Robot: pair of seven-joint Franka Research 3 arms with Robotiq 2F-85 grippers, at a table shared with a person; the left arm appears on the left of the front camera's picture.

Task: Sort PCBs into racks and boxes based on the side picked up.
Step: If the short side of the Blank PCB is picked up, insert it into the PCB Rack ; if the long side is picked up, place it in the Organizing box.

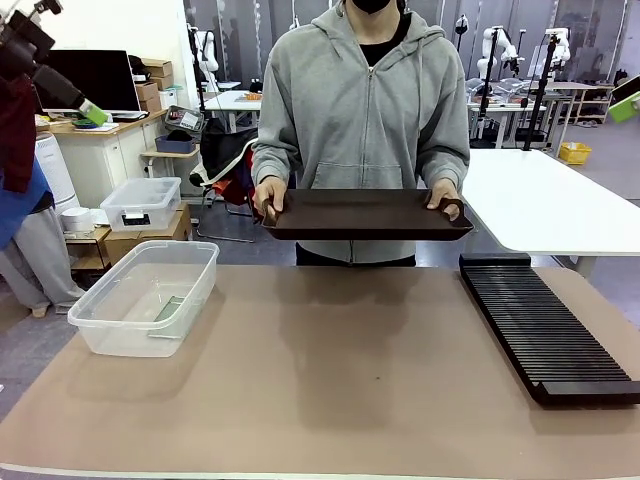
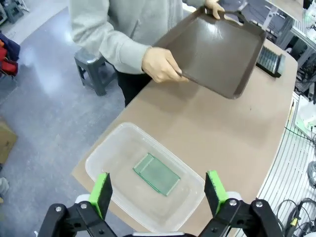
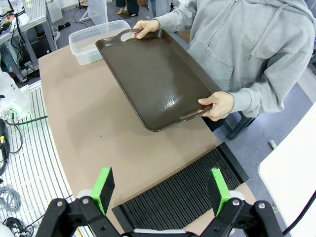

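Observation:
One green PCB (image 2: 156,174) lies flat on the bottom of the clear lidless box (image 2: 106,148), which stands at the table's left (image 1: 120,340); the PCB (image 1: 170,308) shows through its wall. My left gripper (image 2: 158,195) hangs open well above the box, nothing between its green pads. One of its fingers (image 1: 94,112) pokes in at the front view's top left. The long black rack (image 1: 545,330) lies at the right. My right gripper (image 3: 161,191) hovers open above the rack (image 3: 182,197), its near end under the fingers.
A person in a grey hoodie at the far side holds a wide dark brown tray (image 1: 365,215) with both hands above the table's far edge; its inside (image 3: 153,74) looks bare. The brown table (image 1: 330,400) lies bare between box and rack. A white table (image 1: 550,195) stands behind the rack.

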